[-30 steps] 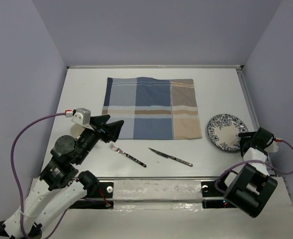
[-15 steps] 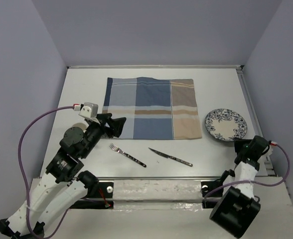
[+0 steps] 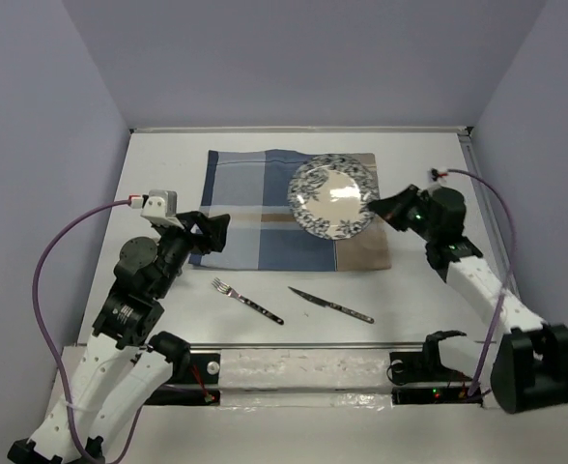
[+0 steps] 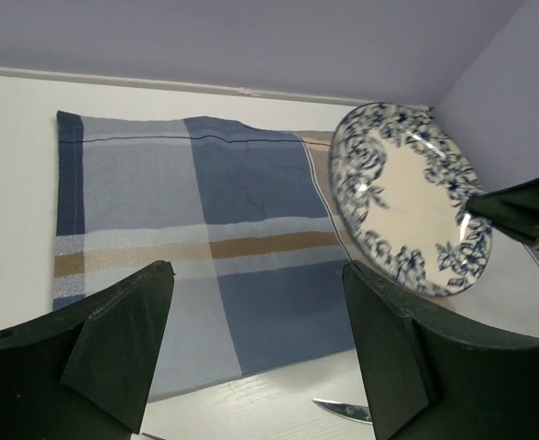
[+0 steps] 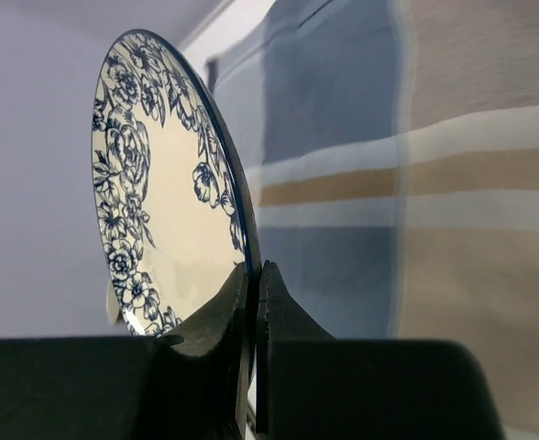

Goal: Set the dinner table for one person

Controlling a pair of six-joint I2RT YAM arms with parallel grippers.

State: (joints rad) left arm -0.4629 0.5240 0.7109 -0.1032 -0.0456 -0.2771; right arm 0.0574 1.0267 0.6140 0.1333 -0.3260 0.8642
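- Top external view shows the worktop [image 3: 168,164], a large white rectangle, flat, plain and matte. It fills the space between the lilac walls, and both arms stand at its near edge.
- On the middle of the far half lies a cloth placemat [image 3: 255,208] with patches of blue, light blue and tan. It lies flat, with one small fold on its far edge.
- A round plate [image 3: 330,196] with a cream centre and a dark blue flower pattern around the rim hangs over the right part of the placemat, tilted. I cannot tell if its rim touches the cloth.
- The right pincer [image 3: 376,205] is closed tightly on the right rim of the plate. In the right wrist view the two fingers [image 5: 279,321] press the rim from both sides.
- The left pincer [image 3: 212,232] stands wide and holds nothing. It hovers at the near left corner of the placemat.
- A knife [image 3: 330,304] lies slanted on the worktop, near the near edge of the placemat.
- A fork [image 3: 247,300] lies slanted to the left of the knife, apart from it.
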